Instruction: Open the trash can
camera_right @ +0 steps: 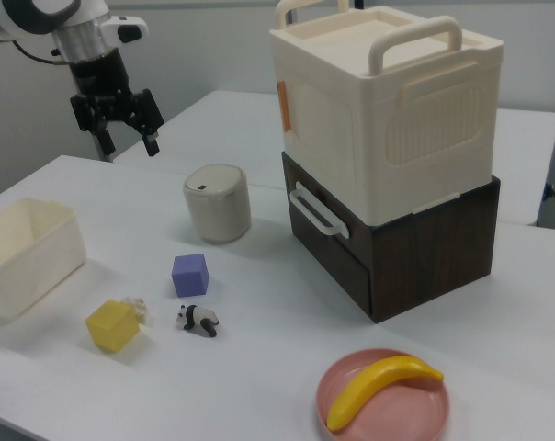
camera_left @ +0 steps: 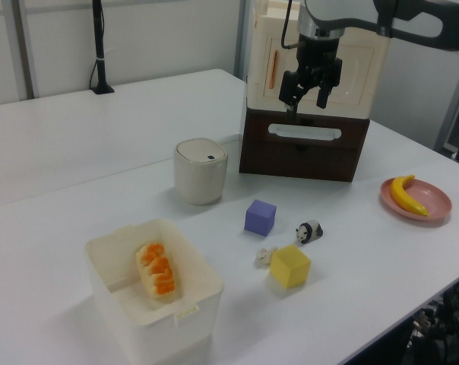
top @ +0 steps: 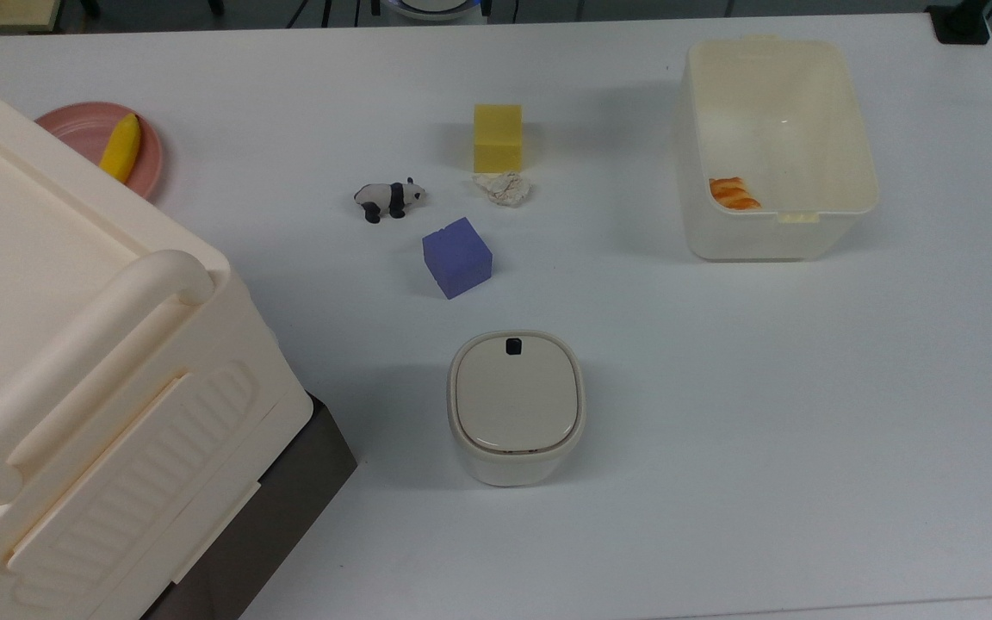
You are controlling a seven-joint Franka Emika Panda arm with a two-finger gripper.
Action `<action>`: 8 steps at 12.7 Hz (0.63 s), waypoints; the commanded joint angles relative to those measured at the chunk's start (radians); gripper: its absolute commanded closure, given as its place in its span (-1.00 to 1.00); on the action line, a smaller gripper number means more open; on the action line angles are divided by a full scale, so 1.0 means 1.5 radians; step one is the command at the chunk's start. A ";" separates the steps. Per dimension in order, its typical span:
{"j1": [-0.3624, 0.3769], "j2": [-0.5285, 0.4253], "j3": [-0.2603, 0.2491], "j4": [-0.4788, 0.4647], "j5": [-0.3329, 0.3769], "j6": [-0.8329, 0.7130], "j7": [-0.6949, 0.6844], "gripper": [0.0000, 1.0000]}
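The trash can (top: 516,407) stands upright on the white table (top: 763,387), near the middle of the top view, with its beige lid (top: 516,393) shut flat and the small black push button (top: 513,345) at the lid's far edge. In the left view the gripper (camera_left: 308,102) hangs high in the air in front of the large cream box (camera_left: 351,61), well apart from the trash can (camera_left: 201,170) and to the left view's right of it; its two fingers are spread apart and hold nothing. In the right view the gripper (camera_right: 124,140) hangs above and to the right view's left of the trash can (camera_right: 218,202). Beyond the can in the top view lie a purple cube (top: 456,257), a toy panda (top: 388,199), a yellow block (top: 497,138) and a crumpled white scrap (top: 503,188). The translucent tub (top: 858,138) stands at the top view's far right. A banana (top: 120,147) rests on a pink plate (top: 74,129) at the top view's far left.
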 commanded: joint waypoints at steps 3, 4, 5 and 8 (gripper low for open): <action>0.009 0.012 -0.010 -0.011 -0.017 0.040 -0.009 -1.00; 0.009 0.021 -0.010 -0.011 -0.024 0.052 -0.009 -1.00; 0.009 0.029 -0.010 -0.012 -0.029 0.065 -0.009 -1.00; 0.012 0.075 -0.010 -0.012 -0.059 0.096 -0.006 -1.00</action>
